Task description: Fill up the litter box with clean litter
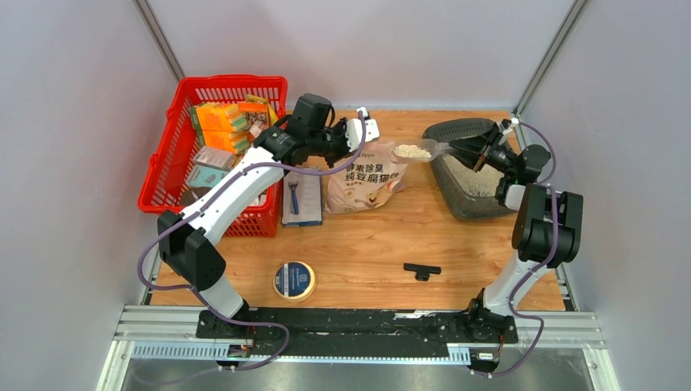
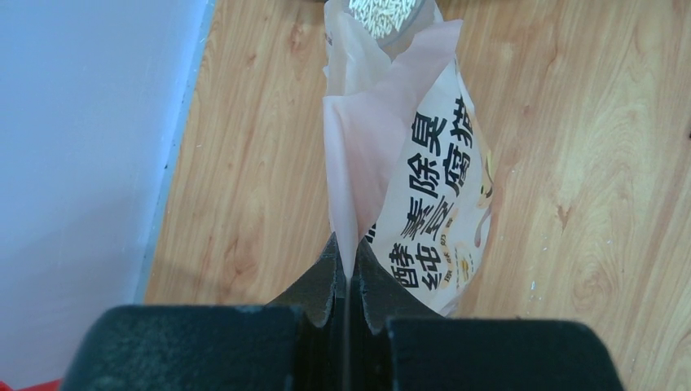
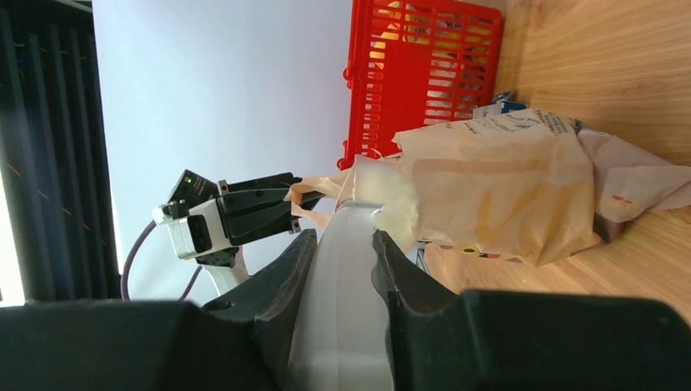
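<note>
The dark grey litter box (image 1: pixel 456 130) sits at the back right with some pale litter (image 1: pixel 481 181) on its floor. My right gripper (image 1: pixel 482 151) is shut on the handle of a translucent scoop (image 1: pixel 424 151), also in the right wrist view (image 3: pixel 346 285). The scoop holds a heap of clean litter (image 1: pixel 411 151) in the air between bag and box. The pale pink litter bag (image 1: pixel 358 177) stands mid-table. My left gripper (image 1: pixel 358 130) is shut on the bag's top edge (image 2: pixel 346 236); granules (image 2: pixel 383 12) show at its mouth.
A red mesh basket (image 1: pixel 163 175) with boxed goods stands at the back left. A blue packet (image 1: pixel 301 199) lies beside the bag. A tape roll (image 1: pixel 294 280) and a small black part (image 1: pixel 422 270) lie near the front. Walls close off the left, back and right.
</note>
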{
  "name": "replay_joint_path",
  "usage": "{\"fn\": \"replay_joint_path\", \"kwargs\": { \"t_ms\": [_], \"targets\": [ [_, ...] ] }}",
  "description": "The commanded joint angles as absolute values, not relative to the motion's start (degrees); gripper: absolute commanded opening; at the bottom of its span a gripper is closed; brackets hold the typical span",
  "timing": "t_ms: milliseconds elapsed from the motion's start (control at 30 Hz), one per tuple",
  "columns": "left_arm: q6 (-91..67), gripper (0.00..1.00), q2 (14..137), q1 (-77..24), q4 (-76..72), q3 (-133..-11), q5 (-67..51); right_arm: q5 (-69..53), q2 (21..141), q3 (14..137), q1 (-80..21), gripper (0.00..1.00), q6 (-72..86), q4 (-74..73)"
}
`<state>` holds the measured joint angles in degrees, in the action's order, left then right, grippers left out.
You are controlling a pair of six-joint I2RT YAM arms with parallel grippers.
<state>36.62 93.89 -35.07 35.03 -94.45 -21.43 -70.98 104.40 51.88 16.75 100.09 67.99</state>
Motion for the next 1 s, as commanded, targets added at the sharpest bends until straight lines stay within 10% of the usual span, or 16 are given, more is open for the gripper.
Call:
{"fn": "replay_joint_path", "kwargs": {
  "t_ms": [0,733,967],
  "targets": [
    [38.85,0.00,90.97,-34.98,29.44,-97.47,-21.00,-70.58,100.99,51.33,18.98,0.00,99.76,70.75],
    [39.73,0.00,92.64,-35.07,31.11,-99.23,-22.68,-58.46,89.75,40.09,36.91,0.00,95.38,70.76],
    [39.64,0.00,91.32,-34.98,31.55,-97.30,-23.29,-52.66,80.27,35.51,41.65,0.00,78.53,49.01]
  ]
}}
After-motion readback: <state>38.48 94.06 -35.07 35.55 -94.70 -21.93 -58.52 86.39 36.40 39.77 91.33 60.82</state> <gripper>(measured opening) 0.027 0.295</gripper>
